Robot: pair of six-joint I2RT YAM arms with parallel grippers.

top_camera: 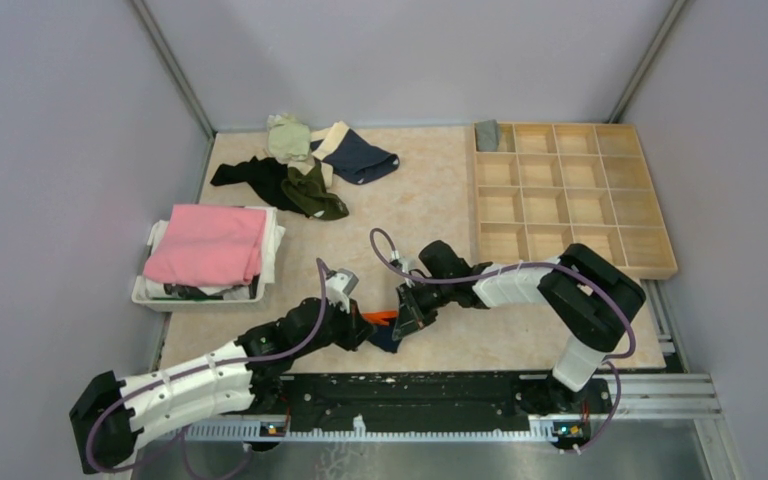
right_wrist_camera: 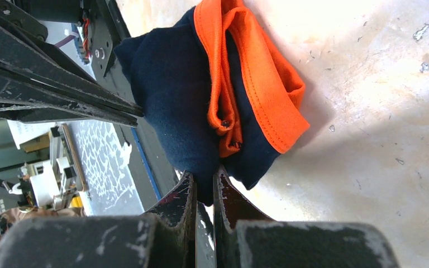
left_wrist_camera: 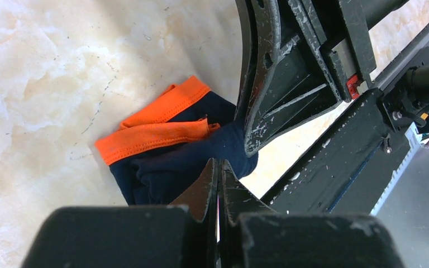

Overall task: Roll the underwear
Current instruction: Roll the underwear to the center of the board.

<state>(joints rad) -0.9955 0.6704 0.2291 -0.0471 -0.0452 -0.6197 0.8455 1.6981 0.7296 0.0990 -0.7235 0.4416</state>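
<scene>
At front edge of table, bunched soft orange-banded navy briefs, right claw pinching them, left claw closed tight beside, wooden grid tray holding one grey roll, pink cloth in white bin

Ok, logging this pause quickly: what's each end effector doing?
Left end effector: closed, tips against the navy-and-orange underwear; grip unclear.
Right end effector: closed on that underwear.

Folded pink cloth is lying on top of a white bin at the left edge of the beige surface. Wooden compartment tray is sitting at far right.
</scene>
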